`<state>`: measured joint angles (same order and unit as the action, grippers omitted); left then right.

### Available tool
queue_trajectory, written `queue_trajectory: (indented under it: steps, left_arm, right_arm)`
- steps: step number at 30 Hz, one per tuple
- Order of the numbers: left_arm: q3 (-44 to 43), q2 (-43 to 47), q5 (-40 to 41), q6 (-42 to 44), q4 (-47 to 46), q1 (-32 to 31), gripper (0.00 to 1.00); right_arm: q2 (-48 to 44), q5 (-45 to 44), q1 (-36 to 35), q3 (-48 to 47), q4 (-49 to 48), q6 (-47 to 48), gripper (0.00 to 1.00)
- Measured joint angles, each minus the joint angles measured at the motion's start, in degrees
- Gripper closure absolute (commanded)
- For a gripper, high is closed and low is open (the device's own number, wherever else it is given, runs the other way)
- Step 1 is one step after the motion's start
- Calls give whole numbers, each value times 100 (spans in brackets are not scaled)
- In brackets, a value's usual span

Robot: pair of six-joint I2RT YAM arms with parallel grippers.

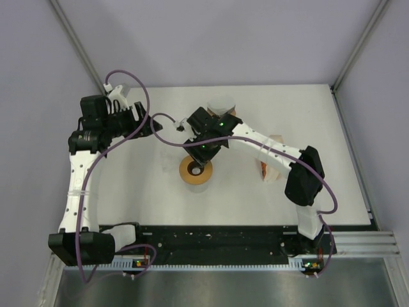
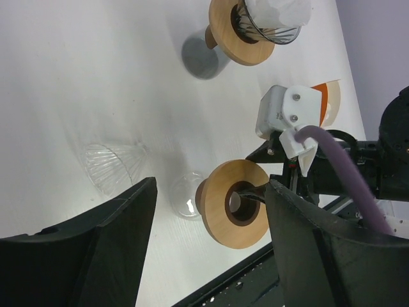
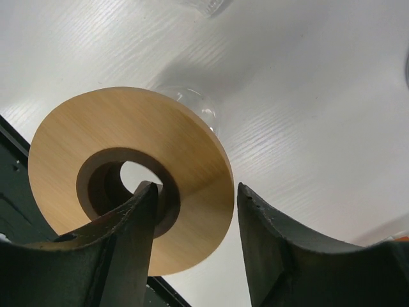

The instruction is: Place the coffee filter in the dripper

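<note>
The right jaws are straddling the wooden ring of the near dripper [image 3: 128, 128], one finger reaching into its hole and the other standing just outside the rim; they are standing spread rather than pressed together, and seemingly are not pinching the wood, though the wrist view is leaving that a little unsure; the left jaws are hanging wide apart with nothing between them. No filter is sitting in the near dripper, bare counter [image 1: 307, 128] showing through its hole; the only filter [image 2: 278, 13] plainly showing is resting white and crumpled in the far dripper [image 2: 233, 45], which is standing toward the counter's far edge. From the right jaws it is lying straight beyond, away from the arm bases and slightly to the right, so the right arm is sitting much nearer to it than the left (which is hanging back over the counter's left side). A pale fan [image 2: 331, 96] with an orange edge is lying by the right forearm and may be holding spare filters, but that is too unclear to call. Judging from this, the coming move is turning on that short far-side gap; the right jaws would be needing to clear the ring and travel outward to the filter's open top, its cone seemingly pointing downward.
</note>
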<state>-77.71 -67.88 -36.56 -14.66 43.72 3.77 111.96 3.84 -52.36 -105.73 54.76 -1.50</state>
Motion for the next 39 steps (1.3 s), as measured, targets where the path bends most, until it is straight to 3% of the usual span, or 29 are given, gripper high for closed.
queue_trajectory:
  steps: [2, 8, 11, 14, 23, 29, 31, 38, 39]
  left_arm:
    - [55, 0, 11, 26, -20, 0, 23]
    - [501, -90, 321, 160, -94, 0, 23]
    - [737, -278, 492, 236, -214, 2, 27]
    - [914, -658, 581, 299, -264, 7, 38]
    - [938, -2046, 470, 415, -240, -57, 41]
    - [933, -2573, 341, 413, -216, -219, 43]
    - [931, -2728, 323, 415, -212, -319, 52]
    - [667, -3222, 315, 516, -7, -627, 100]
    - [581, -3283, 293, 560, 57, -629, 100]
  right_arm:
    - [15, 59, 0, -70, 22, -7, 38]
    - [4, 74, 0, -282, 20, -4, 35]
    - [-90, -7, 0, -280, 48, 0, 33]
    - [-363, -208, 0, -216, 2, 0, 31]
    - [-2052, -986, 151, 824, -479, -138, 30]
    - [-2396, -1172, 380, 1425, -684, -278, 30]
    - [-2396, -1191, 389, 1543, -695, -286, 30]
    - [-2415, -1231, 411, 1631, -739, -326, 30]
    - [-2430, -1237, 411, 1655, -763, -328, 30]
